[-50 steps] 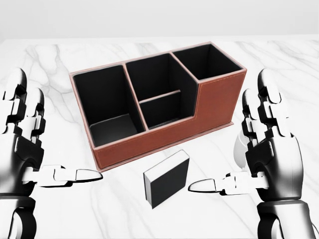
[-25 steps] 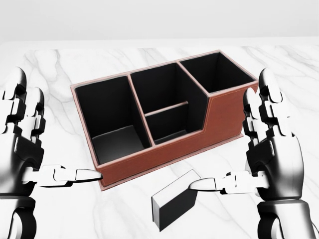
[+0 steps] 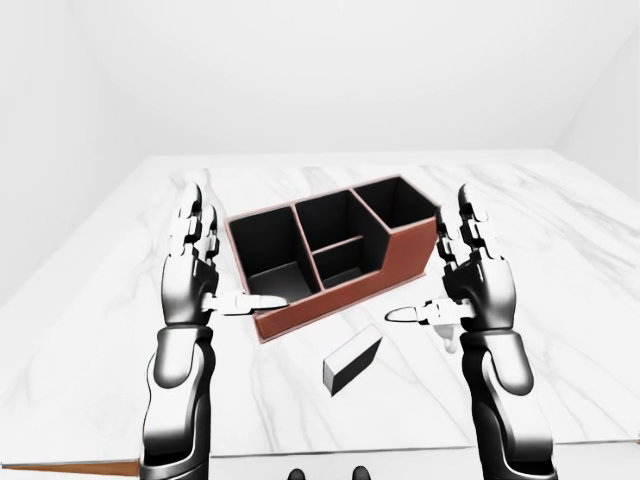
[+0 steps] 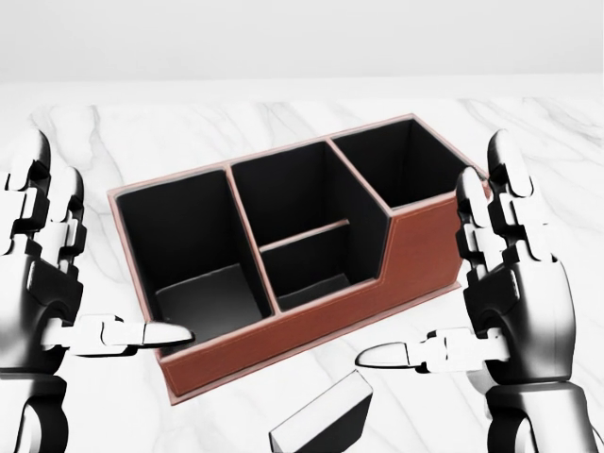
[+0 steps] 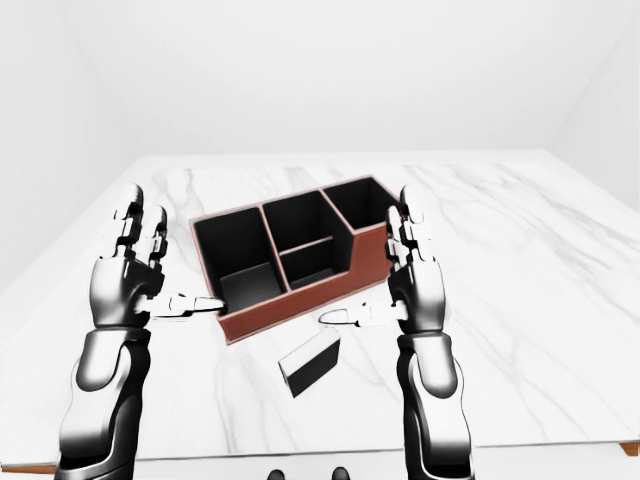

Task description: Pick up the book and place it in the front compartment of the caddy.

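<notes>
- One caddy (image 4: 311, 326) stands on the marble table (image 3: 560, 260): brown outside, black inside, set at a slant so that its right end lies farther away.
- It has four compartments: one large on the left, one tall on the far right, and the middle split in two by a low divider.
- One book (image 3: 352, 358), dark with a pale edge, stands on its long edge on the table just near of the caddy's long brown wall, apart from it and slightly right of its middle.
- Two hands are raised, one on each side of the caddy.
- The left hand (image 4: 42, 274) is spread wide, fingers upright, thumb pointing right toward the caddy's near left corner; it holds nothing.
- The right hand (image 4: 510, 293) mirrors it, fingers upright, thumb pointing left above the book; it grips nothing.
- The head view cuts the book off at its bottom edge, showing most of it.
- Both eye views show the whole book, both forearms and the table's edges against pale walls.
</notes>
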{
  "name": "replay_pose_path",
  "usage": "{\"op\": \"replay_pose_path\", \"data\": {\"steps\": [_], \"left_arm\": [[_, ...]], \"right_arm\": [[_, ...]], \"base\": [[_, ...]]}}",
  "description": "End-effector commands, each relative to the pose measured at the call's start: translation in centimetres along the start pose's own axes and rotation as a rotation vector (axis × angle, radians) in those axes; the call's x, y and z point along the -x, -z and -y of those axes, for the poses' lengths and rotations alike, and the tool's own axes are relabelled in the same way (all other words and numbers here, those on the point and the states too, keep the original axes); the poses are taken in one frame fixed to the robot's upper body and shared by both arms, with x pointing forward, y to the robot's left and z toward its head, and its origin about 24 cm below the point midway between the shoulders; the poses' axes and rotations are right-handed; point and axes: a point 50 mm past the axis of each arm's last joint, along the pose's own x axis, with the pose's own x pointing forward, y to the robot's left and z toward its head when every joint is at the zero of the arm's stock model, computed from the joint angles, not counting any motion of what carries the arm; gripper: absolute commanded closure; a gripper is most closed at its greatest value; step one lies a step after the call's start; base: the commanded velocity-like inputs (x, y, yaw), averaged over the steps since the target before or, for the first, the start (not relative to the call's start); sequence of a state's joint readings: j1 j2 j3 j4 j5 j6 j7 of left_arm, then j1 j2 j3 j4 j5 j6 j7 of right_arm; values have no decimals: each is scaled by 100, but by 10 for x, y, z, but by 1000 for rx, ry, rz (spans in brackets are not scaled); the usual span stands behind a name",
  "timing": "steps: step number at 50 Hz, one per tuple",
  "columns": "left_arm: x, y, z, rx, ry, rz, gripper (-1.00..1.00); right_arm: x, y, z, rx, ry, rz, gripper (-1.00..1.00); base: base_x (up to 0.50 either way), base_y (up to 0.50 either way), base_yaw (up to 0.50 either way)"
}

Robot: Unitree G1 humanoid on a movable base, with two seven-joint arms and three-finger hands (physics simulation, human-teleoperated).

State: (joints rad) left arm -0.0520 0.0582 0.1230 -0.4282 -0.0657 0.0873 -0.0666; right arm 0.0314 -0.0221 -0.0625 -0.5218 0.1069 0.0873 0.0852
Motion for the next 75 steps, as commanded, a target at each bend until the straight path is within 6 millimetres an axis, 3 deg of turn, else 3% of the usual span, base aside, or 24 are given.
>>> {"op": "replay_pose_path", "data": {"steps": [1,13,37,75], "left_arm": [[0,0,1,1,2,0,-100],[0,-1,1,1,4,3,-100],[-1,-2,0,1,1,8,-100],[-5,-6,-5,-4,-6,29,-100]], "right_arm": [[0,1,0,-2,-1,-6,-100],[-2,-1,2,10,6,5,-100],[-1,4,-1,21,2,-18,-100],[2,-26,-16,239,-94,96,-100]], "base": [[50,-14,0],[47,-10,0],[12,0,0],[0,0,0]]}}
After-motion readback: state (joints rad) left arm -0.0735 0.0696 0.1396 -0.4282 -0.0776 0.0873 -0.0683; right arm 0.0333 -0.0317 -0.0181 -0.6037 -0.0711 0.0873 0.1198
